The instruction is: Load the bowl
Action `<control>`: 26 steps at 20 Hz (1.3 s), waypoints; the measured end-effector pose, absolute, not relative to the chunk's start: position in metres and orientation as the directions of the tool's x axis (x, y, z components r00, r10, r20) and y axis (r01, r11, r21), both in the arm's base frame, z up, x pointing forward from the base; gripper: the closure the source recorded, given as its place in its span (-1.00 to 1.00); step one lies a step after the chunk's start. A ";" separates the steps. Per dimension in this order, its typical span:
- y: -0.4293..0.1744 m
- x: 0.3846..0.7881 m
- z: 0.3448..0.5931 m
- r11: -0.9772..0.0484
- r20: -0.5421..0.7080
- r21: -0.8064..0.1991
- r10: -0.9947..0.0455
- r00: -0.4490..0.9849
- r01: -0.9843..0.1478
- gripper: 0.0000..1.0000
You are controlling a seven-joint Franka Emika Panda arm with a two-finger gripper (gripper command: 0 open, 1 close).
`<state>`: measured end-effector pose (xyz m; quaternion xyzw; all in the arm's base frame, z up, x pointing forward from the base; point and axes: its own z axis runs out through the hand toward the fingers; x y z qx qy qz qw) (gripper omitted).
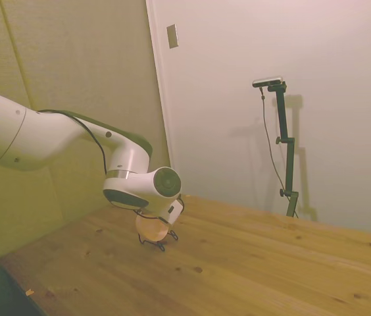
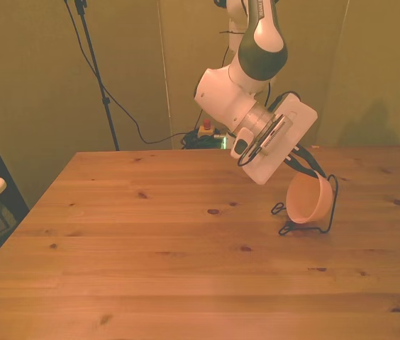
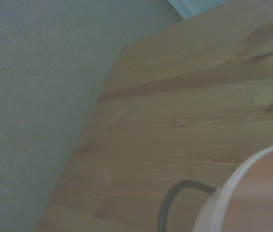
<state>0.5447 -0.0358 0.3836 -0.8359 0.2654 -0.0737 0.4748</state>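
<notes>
On the table [image 2: 150,234], toward the front view's right: bowl [image 2: 308,199] and rack [image 2: 331,205] together
Bowl: pale peach, tipped on its side, its opening facing the front view's left; it leans within the rack, with a wire loop rising just behind its far side
Bowl in the side view: [image 1: 151,227] only a lower part shows beneath the wrist, sitting on the rack's wires
Bowl in the wrist view: [image 3: 257,193] a blurred pale rim fills one corner
Rack: thin black wire, with small looped feet resting on the wood at the front view's left of the bowl; in the side view [image 1: 156,242] its feet show under the bowl; in the wrist view [image 3: 168,203] one curved wire shows beside the rim
Gripper [image 2: 306,164]: tilted down toward the bowl's upper rim; dark fingers reach to the rim
Fingers: they clasp the rim; the wrist hides them in the side view
Arm [image 1: 54,138]: bent low over the table, wrist just above the bowl
Table: bare wood with knots
</notes>
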 end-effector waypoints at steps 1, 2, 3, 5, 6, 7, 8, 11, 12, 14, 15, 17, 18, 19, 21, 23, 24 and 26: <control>-0.036 0.545 0.383 -0.405 -0.130 -0.834 -0.515 0.847 -0.374 1.00; -0.036 0.545 0.383 -0.400 -0.132 -0.836 -0.518 0.845 -0.375 1.00; -0.036 0.545 0.382 -0.397 -0.134 -0.837 -0.519 0.845 -0.377 1.00; -0.036 0.546 0.380 -0.391 -0.138 -0.838 -0.522 0.842 -0.380 1.00; -0.037 0.546 0.380 -0.388 -0.140 -0.839 -0.523 0.841 -0.381 -1.00; -0.037 0.546 0.380 -0.386 -0.141 -0.840 -0.524 0.840 -0.382 -1.00; -0.037 0.546 0.380 -0.385 -0.142 -0.840 -0.524 0.840 -0.382 -1.00; -0.036 0.547 0.380 -0.384 -0.142 -0.841 -0.522 0.841 -0.380 -1.00; -0.036 0.547 0.381 -0.384 -0.142 -0.842 -0.521 0.842 -0.379 -1.00; -0.036 0.549 0.381 -0.384 -0.141 -0.843 -0.519 0.843 -0.377 -1.00; -0.036 0.550 0.382 -0.384 -0.140 -0.843 -0.518 0.844 -0.376 -1.00; -0.036 0.553 0.382 -0.384 -0.139 -0.844 -0.517 0.844 -0.375 -1.00; -0.036 0.554 0.381 -0.385 -0.140 -0.844 -0.516 0.845 -0.375 -1.00; -0.036 0.555 0.381 -0.385 -0.140 -0.844 -0.516 0.845 -0.374 -1.00; -0.035 0.555 0.381 -0.384 -0.140 -0.844 -0.514 0.846 -0.373 -1.00; -0.035 0.555 0.381 -0.383 -0.142 -0.845 -0.512 0.847 -0.373 -1.00; -0.035 0.555 0.382 -0.381 -0.144 -0.846 -0.510 0.848 -0.373 -1.00; -0.038 0.554 0.382 -0.377 -0.147 -0.848 -0.510 0.848 -0.373 -1.00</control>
